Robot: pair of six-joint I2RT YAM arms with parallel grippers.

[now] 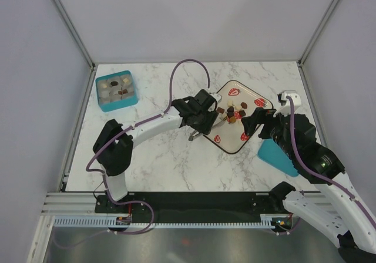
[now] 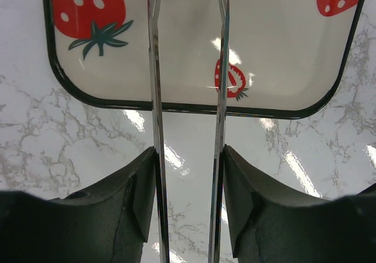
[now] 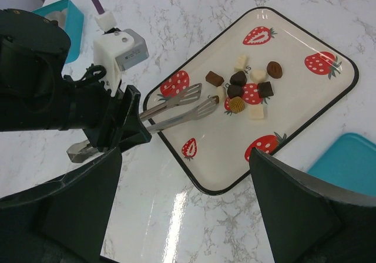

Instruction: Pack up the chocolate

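Several chocolates [image 3: 238,78] are clustered just past tips of spread tongs [image 3: 188,94]; one may be flicked away by off-centre closing.

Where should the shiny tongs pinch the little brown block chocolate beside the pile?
Probably across its long flat sides, coming from the side where the thin metal tongs are. The small brown block chocolate lies flat at the edge of the pile, with bare strawberry-print tray on that side.
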